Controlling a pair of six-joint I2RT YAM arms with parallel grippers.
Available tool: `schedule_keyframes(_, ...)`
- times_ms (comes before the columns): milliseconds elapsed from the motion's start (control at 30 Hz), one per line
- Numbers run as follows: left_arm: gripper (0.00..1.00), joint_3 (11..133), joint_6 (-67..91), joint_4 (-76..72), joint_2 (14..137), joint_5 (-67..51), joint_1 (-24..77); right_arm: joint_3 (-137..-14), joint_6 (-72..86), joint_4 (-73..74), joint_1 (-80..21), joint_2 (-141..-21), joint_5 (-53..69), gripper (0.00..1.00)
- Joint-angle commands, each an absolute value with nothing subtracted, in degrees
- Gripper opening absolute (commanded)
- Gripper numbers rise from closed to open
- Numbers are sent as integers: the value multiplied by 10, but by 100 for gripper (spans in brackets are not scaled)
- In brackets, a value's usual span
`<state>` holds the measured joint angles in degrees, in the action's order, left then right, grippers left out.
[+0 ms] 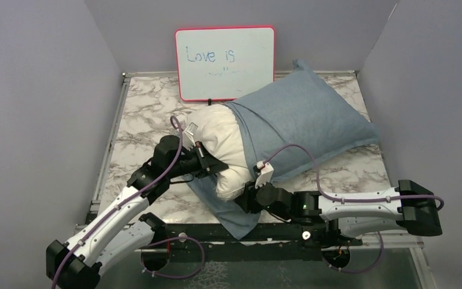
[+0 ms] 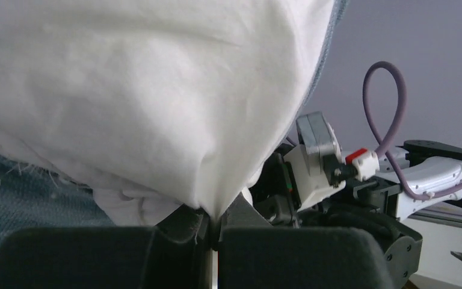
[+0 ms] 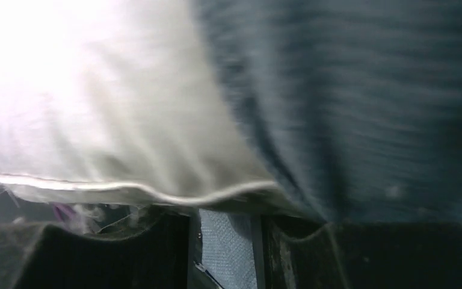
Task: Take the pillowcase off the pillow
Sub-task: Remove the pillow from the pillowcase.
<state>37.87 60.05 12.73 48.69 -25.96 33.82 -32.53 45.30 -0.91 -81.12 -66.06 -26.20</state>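
Note:
The white pillow [image 1: 224, 147] sticks halfway out of the blue-grey pillowcase [image 1: 304, 117], which still covers its right half. A loose flap of the pillowcase [image 1: 231, 218] lies on the table under the pillow's near end. My left gripper [image 1: 209, 162] is shut on a pinch of the pillow's white fabric [image 2: 156, 108], with the jaws [image 2: 216, 232] pressed together on a fold. My right gripper [image 1: 248, 195] sits low at the pillow's near edge, beside the pillowcase opening. Its jaws [image 3: 225, 223] stand apart, with blue-grey cloth [image 3: 361, 108] showing in the gap and nothing gripped.
A red-framed whiteboard [image 1: 225, 62] leans on the back wall behind the pillow. The marble tabletop [image 1: 147, 117] is walled by grey panels on the left, back and right. A metal rail runs along the left edge [image 1: 111, 129].

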Motion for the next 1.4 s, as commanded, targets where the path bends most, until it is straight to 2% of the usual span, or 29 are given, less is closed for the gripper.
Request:
schedule_keyframes(0, 0, 362, 590, 155, 424, -196, 330, -306, 547, 48, -780, -640, -229, 41)
schedule_keyframes(67, 0, 354, 597, 160, 404, -192, 329, -317, 564, 80, -776, -633, -240, 50)
schedule_keyframes(333, 0, 371, 606, 163, 397, -192, 329, -371, 611, 225, -775, -620, -304, 56)
schedule_keyframes(533, 0, 408, 621, 114, 430, -211, 329, -377, 595, 205, -775, -579, -268, 74)
schedule_keyframes(667, 0, 452, 610, 112, 459, -212, 329, -359, 619, 220, -775, -548, -321, 82)
schedule_keyframes(767, 0, 479, 610, 103, 478, -217, 329, -356, 578, 194, -775, -540, -324, 85)
schedule_keyframes(1133, 0, 537, 623, 89, 507, -233, 329, -353, 488, 6, -775, -580, -346, 87)
schedule_keyframes(1167, 0, 542, 626, 88, 509, -234, 329, -356, 509, 7, -775, -591, -366, 84)
schedule_keyframes(1233, 0, 550, 629, 85, 511, -234, 330, -358, 571, 16, -775, -612, -412, 71)
schedule_keyframes(1367, 0, 563, 627, 86, 512, -224, 330, -354, 567, -21, -775, -635, -446, 57)
